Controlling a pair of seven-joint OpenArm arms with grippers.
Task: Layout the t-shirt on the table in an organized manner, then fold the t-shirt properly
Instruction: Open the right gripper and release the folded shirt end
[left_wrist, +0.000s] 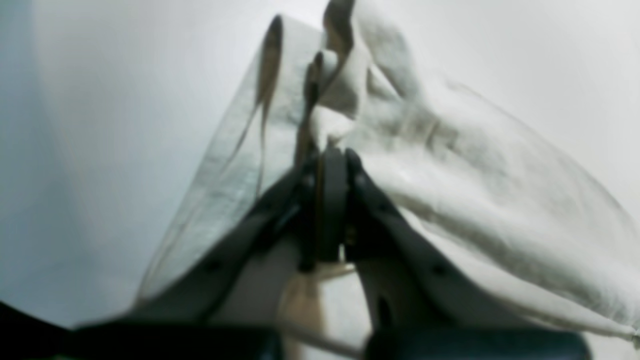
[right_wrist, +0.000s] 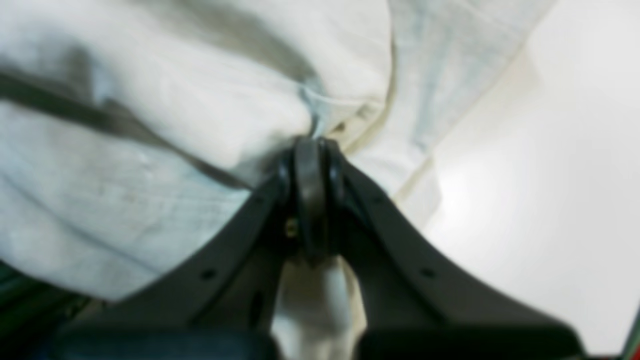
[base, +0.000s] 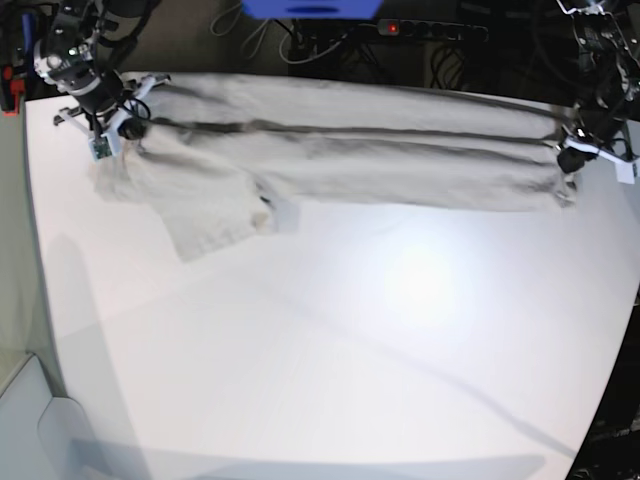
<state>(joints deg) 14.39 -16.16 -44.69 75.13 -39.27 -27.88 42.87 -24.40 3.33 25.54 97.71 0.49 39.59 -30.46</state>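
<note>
The beige-grey t-shirt (base: 350, 150) is stretched in a long band across the far side of the white table (base: 400, 350). One part of it hangs down onto the table at the left (base: 205, 210). My left gripper (base: 572, 152), at the right end in the base view, is shut on the t-shirt's fabric (left_wrist: 450, 165); its jaws pinch a bunched edge (left_wrist: 330, 155). At the left end of the base view my right gripper (base: 122, 128) is also shut on the t-shirt (right_wrist: 150, 150), its tips pressed together on a seam (right_wrist: 310, 145).
A power strip with a red light (base: 430, 30), a blue object (base: 310, 8) and cables lie behind the table's far edge. The table's left edge (base: 35, 250) borders a grey floor. The white surface in front of the shirt is bare.
</note>
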